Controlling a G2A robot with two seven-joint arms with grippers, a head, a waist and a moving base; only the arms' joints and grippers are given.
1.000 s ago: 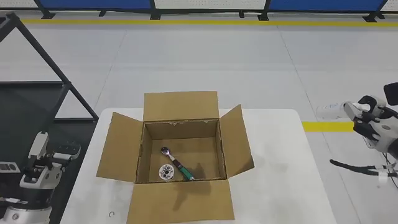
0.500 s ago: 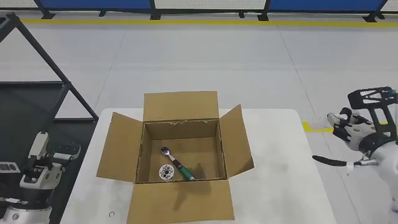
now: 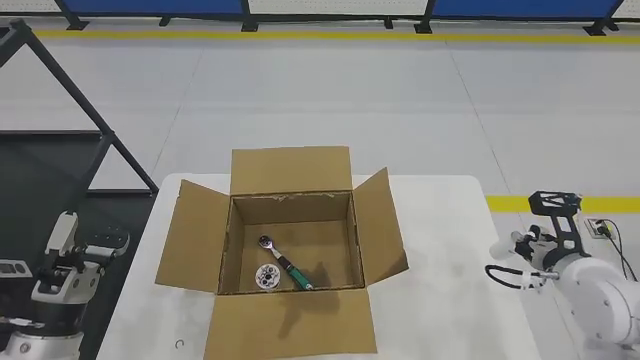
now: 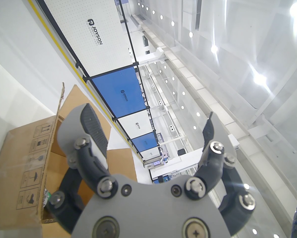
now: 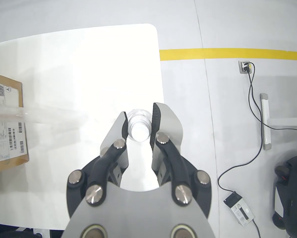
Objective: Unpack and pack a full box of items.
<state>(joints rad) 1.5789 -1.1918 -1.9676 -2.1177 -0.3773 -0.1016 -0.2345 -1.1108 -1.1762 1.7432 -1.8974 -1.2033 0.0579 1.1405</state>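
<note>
An open cardboard box (image 3: 290, 320) stands mid-table with its flaps spread. Inside lie a ratchet wrench with a green handle (image 3: 285, 262) and a small round white-and-black item (image 3: 266, 277). My right gripper (image 5: 139, 111) is shut on the white-capped neck of a clear bottle (image 5: 138, 131), held on its side over the table's right edge; in the top view this gripper (image 3: 522, 260) is just off the right side of the table. My left gripper (image 4: 148, 122) is open and holds nothing, raised to the left of the box and pointing upward. The left arm (image 3: 65, 265) is at the left of the table.
The white table (image 3: 440, 260) has bare room right of the box. A black metal frame (image 3: 60, 90) stands at the left. On the floor to the right are a yellow line (image 5: 227, 53), a wall socket with a cable (image 5: 250, 95) and a power adapter (image 5: 239, 210).
The right arm has swung down and inward from the far right to the table's right edge. The left arm and the box have not moved.
</note>
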